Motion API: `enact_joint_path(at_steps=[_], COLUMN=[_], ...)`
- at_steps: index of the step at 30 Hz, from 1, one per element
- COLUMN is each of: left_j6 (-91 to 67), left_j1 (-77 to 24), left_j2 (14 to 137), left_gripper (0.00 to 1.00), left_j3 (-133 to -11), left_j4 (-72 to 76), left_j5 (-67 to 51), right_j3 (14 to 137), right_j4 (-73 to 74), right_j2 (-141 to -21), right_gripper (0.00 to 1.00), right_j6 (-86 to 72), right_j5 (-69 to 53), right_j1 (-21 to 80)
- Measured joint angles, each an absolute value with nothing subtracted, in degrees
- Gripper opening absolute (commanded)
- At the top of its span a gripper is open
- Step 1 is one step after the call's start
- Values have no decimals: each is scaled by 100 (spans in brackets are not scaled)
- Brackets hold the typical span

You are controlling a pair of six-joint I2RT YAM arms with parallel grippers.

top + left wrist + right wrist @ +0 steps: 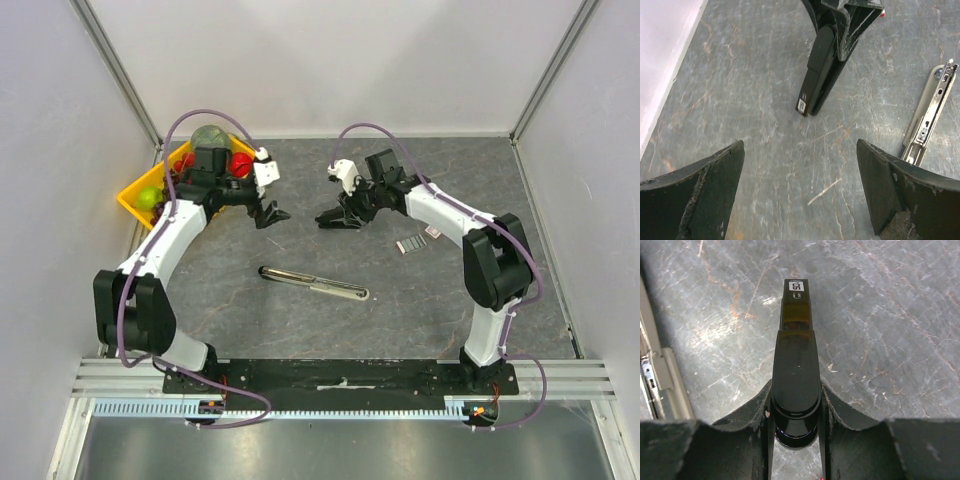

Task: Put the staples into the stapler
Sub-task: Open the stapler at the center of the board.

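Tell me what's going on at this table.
The right arm's fingers are clamped on a slim black bar, possibly part of a stapler, and hold it angled down toward the table. The left arm's fingers hang wide open just across from it, holding nothing. A silver stapler lies opened flat nearer the arms' bases. The staples sit by the right arm, not yet loaded.

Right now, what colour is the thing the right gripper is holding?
The held thing is glossy black, white label at its tip; best in the right wrist view.
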State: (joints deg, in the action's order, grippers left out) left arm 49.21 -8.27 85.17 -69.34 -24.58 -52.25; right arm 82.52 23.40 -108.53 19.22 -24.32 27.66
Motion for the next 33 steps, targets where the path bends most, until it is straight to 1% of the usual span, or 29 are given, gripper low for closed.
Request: enact_joint_path(at_steps=[8,16,24,33], left_j6=[4950,4847,5166,5846], left_j1=[-1531,-1940,-2121,-2257], left_j2=[9376,10442,11310,11858], left_gripper=[98,97,95,94], left_j3=[-7177,-7837,-8831,-9218], left_j4=[-1903,-1588,-2418,-3483], left_j5=[-5188,-5133,-5437,-5638], right_j3=[7867,7730,7585,7489], right_j4=[2434,2425,2449,2447], right_j2=[-10683,-10600,-10503,-10468], right_gripper=[0,0,0,0], right_j6=[2115,2226,2373,2512], right_j5=[-2766,-2989,-3232,-3389], right_j1=[2794,2683,2521,2456])
